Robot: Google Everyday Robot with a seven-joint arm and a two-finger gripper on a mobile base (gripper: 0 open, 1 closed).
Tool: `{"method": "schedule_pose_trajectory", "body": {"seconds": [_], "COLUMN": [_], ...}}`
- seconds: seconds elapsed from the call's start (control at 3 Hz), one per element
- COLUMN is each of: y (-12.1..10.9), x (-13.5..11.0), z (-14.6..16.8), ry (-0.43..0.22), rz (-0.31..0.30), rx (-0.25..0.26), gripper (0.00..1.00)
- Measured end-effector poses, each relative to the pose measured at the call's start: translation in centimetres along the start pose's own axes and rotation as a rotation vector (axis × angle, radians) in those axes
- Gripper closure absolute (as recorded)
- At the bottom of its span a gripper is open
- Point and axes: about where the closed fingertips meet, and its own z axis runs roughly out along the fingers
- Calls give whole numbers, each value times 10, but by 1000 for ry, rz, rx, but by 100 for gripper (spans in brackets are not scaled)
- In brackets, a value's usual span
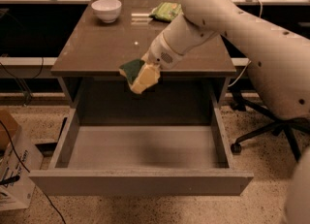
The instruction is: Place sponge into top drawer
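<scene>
well, to do this step properly we judged we should carry the sponge [139, 75] forward and down over the floor of the open top drawer [140, 183], clear of its walls, before letting go — no dropping from height. our gripper [147, 69] was closed on the sponge, which hung tilted at its tip, in the air just off the front edge of the table [97, 48], above the drawer's back.

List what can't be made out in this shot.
All camera view.
Gripper, past the table's front edge above the top drawer: its hold on the sponge is hidden by sponge and wrist.
Green bag: right end behind the arm.
Robot's body: cut off by right edge.
Recess behind the drawer: dark under the tabletop.
</scene>
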Motion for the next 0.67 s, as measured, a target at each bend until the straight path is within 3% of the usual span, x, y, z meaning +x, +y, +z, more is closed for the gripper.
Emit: {"method": "schedule_pose_trajectory", "body": {"seconds": [0.33, 0.67], "y": [42, 74], "x": [37, 69], "z": [-10, 0], "ry": [28, 41], "rz": [62, 102], "rx": [-46, -92], "gripper": [100, 100]}}
